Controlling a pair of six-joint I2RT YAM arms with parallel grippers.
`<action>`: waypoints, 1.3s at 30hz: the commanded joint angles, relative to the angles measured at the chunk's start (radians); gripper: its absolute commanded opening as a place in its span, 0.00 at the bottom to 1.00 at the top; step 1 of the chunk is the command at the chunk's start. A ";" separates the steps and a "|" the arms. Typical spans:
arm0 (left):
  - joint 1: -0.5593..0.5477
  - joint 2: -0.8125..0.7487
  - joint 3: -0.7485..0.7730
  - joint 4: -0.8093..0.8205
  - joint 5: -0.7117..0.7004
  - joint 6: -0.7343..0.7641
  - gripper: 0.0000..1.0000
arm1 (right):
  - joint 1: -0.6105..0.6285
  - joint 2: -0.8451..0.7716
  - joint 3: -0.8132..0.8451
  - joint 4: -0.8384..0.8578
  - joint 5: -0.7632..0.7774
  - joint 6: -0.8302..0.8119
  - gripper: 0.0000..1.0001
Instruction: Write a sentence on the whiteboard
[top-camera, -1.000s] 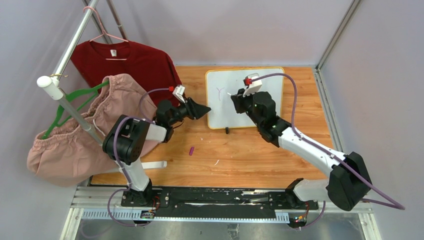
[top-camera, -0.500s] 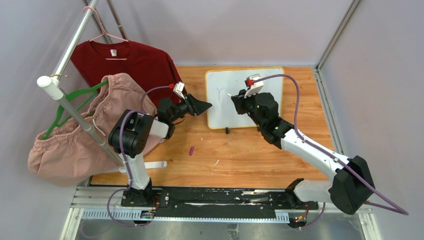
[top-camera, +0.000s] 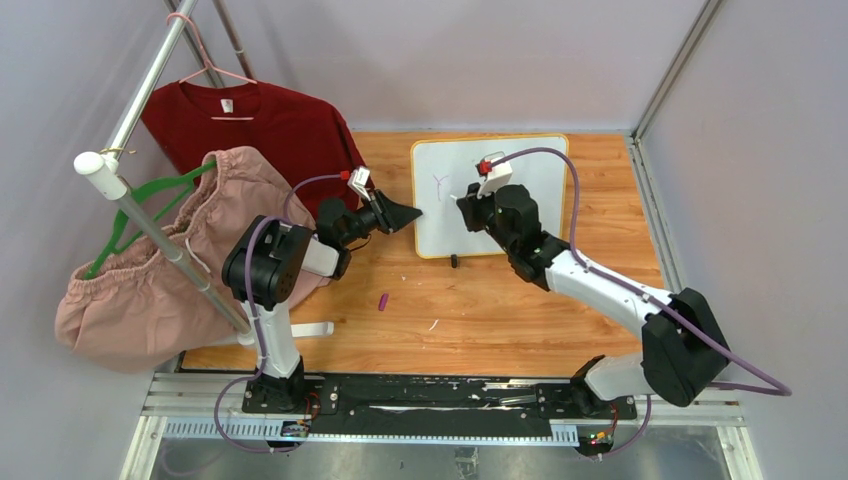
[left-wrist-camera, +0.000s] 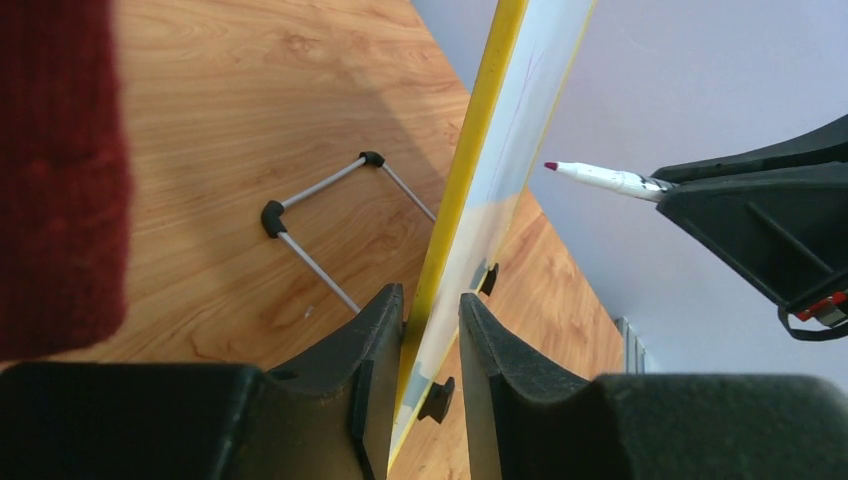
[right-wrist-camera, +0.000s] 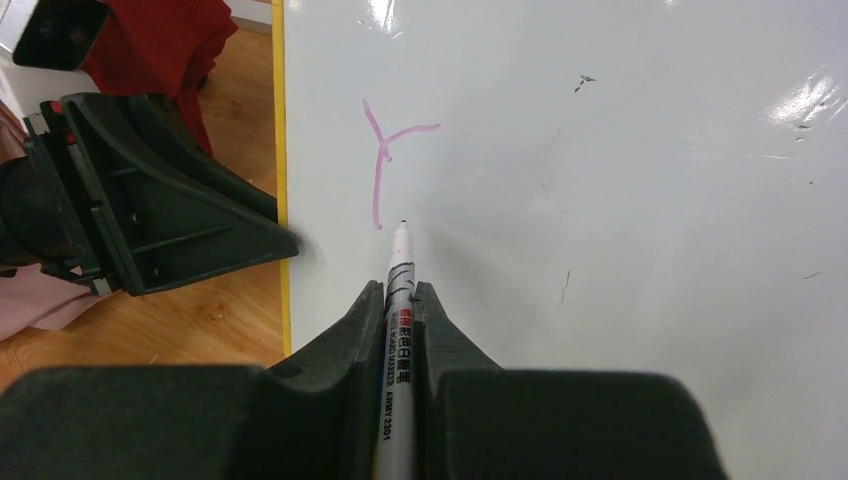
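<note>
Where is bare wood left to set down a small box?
Free: the table in front of the whiteboard, except the purple cap; also the strip right of the board. Crowded: left, by the red shirt and pink shorts; and at the board, by the left gripper and right gripper.

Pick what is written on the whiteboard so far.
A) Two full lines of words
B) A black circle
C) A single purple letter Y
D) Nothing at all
C: the right wrist view shows only one purple Y on the whiteboard, with the tip of the marker just right of the letter's foot.
</note>
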 joint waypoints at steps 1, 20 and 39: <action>0.003 0.011 0.003 0.053 0.015 0.014 0.31 | -0.011 0.026 0.051 0.071 0.034 0.015 0.00; 0.003 0.009 0.000 0.053 0.014 0.022 0.26 | -0.011 0.100 0.080 0.058 0.057 0.008 0.00; 0.003 0.008 0.000 0.061 0.014 0.018 0.25 | -0.012 0.077 0.043 -0.019 0.054 -0.006 0.00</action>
